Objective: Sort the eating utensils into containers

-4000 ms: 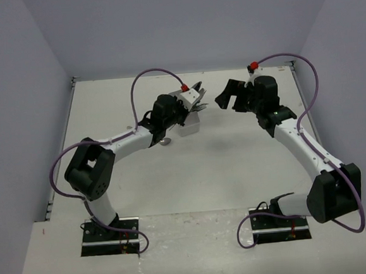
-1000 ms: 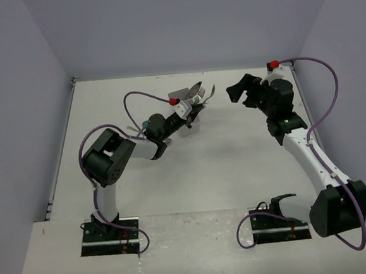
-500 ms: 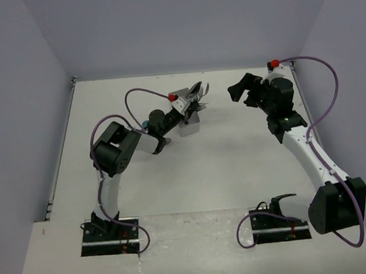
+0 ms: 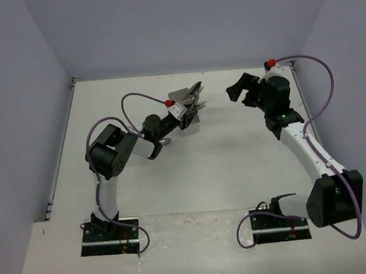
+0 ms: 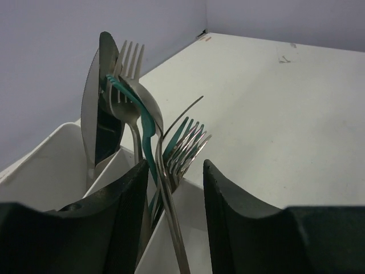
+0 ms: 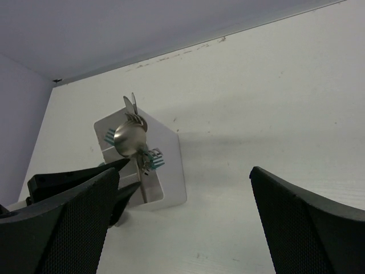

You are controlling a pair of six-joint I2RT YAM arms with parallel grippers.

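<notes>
Since a second ago, the left gripper (image 5: 174, 171) has parted its jaws slightly, a spoon standing between them in the box (image 5: 45, 160); the right gripper (image 6: 185, 171) gapes wide, empty.

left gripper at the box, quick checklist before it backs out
1. Left gripper jaws apart: ok.
2. Spoon handle free of both fingers: cannot tell; it stands between them.
3. Spoon standing bowl up in the box: ok.
4. Box upright on the table: ok.
5. Right gripper open, empty, apart from the box: ok.
</notes>
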